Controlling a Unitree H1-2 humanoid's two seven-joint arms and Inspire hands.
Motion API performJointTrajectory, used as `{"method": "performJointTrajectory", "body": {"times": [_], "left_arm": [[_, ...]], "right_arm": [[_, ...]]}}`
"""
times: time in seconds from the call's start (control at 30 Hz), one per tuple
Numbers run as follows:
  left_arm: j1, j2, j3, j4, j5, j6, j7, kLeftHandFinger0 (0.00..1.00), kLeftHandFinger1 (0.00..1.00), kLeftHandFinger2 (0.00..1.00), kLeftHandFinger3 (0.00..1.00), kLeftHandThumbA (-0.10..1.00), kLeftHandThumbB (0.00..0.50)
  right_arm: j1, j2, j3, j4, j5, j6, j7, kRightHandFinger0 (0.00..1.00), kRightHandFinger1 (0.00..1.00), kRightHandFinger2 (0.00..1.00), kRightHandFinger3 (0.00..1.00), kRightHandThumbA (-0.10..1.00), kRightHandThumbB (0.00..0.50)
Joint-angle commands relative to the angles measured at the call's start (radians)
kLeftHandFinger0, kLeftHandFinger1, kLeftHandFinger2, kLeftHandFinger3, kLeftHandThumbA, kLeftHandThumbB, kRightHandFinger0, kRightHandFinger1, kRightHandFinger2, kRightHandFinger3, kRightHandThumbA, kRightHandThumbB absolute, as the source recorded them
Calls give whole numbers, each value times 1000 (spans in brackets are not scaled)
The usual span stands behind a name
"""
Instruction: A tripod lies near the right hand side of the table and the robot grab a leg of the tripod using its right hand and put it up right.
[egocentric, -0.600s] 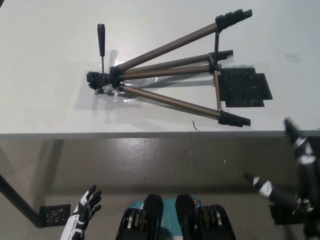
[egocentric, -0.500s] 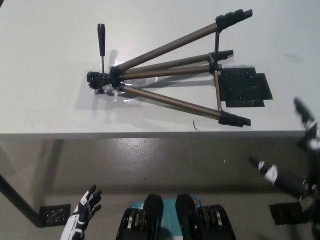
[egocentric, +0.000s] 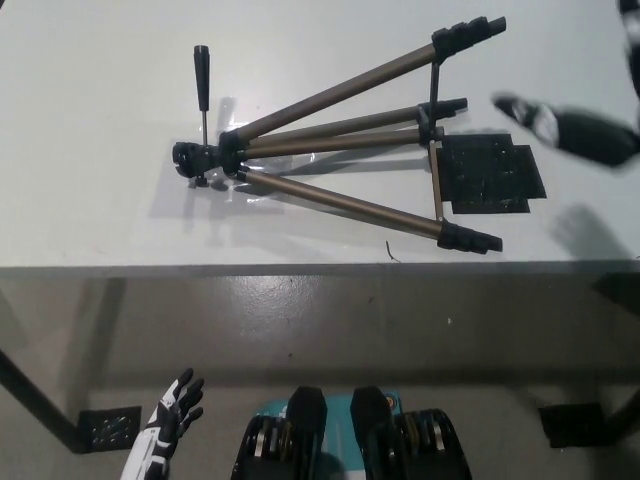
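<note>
The tripod (egocentric: 335, 150) lies flat on its side across the upper middle of the frame, on the white surface (egocentric: 90, 200). Its three bronze legs fan out toward the right, ending in black feet; the black head and thin pan handle sit at the left.

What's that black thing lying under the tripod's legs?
A flat black mat lies on the white table, beneath the foot end of the tripod. One thin strut crosses its left edge; whatever lies directly beneath the mat is hidden.
</note>
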Motion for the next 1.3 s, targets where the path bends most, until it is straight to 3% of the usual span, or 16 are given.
{"method": "performJointTrajectory", "body": {"times": [0.0,0.27,0.63,0.83,1.27], "left_arm": [[-3,23,-5,-9,8,-67,-16,1000,1000,1000,1000,1000,500],[-6,27,-2,4,22,-67,-9,1000,1000,1000,1000,1000,500],[5,26,-6,10,25,-73,-5,1000,1000,1000,1000,1000,500],[3,24,-3,-3,23,-55,-5,1000,1000,1000,1000,1000,500],[-9,27,2,1,17,-56,-9,1000,1000,1000,1000,1000,500]], "right_arm": [[-341,-53,143,150,-243,287,282,1000,1000,1000,1000,1000,500],[-570,4,293,480,-247,286,306,1000,1000,1000,1000,1000,500],[-742,155,496,945,-264,348,346,1000,1000,1000,1000,1000,500],[-752,213,512,1134,-230,347,309,1000,1000,1000,1000,963,500],[-760,234,575,1443,-243,303,243,1000,1000,1000,1000,946,500]]}}
